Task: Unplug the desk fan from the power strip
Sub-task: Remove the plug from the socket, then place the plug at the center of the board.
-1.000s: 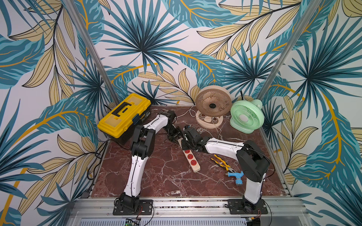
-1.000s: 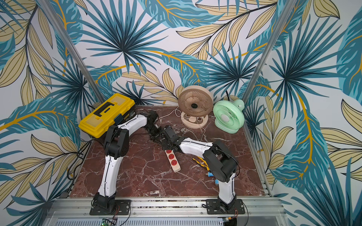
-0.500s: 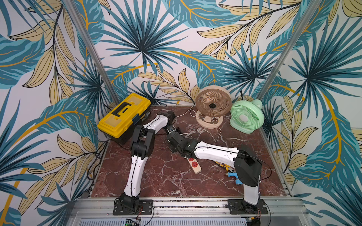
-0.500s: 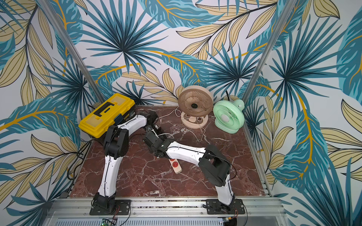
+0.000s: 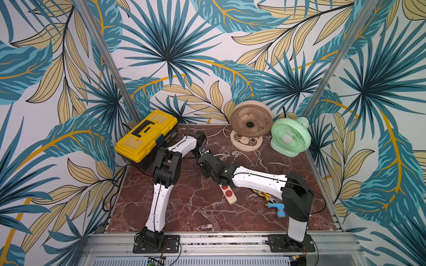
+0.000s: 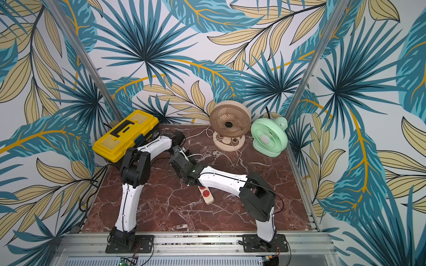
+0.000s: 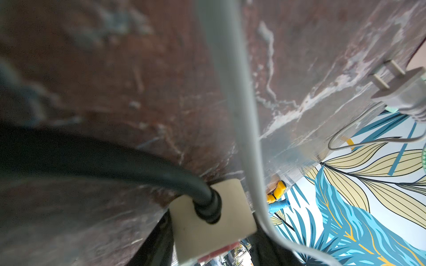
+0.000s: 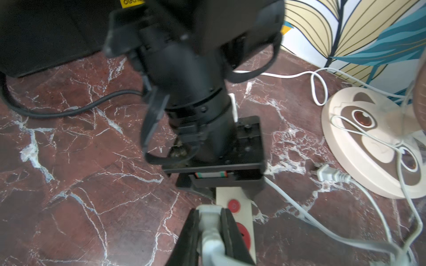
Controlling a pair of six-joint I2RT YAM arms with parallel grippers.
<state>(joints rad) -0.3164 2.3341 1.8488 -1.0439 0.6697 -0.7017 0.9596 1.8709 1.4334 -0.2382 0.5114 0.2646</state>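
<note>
The cream power strip (image 5: 229, 194) lies mid-table, partly under my right forearm. My left gripper (image 8: 217, 182) is shut on its cord end, where the black cord (image 7: 115, 156) goes in. My right gripper (image 8: 211, 214) is shut on a white plug (image 8: 211, 221), which is off the red sockets (image 8: 242, 232) and beside the strip's long edge; its prongs are hidden. The plug's white cord (image 7: 230, 92) trails toward the back. Two desk fans stand there, a beige fan (image 5: 251, 119) and a green fan (image 5: 291, 135). I cannot tell which fan the held cord belongs to.
A second white plug (image 8: 327, 173) lies loose on the marble next to the beige fan's base (image 8: 359, 147). A yellow toolbox (image 5: 147, 135) sits at the back left. Yellow pliers (image 5: 265, 195) and a blue fitting (image 5: 277, 207) lie by the right arm's base.
My right gripper has swung left off the strip's sockets with the white plug in it, and its forearm now covers more of the strip. The left arm has stayed put.
</note>
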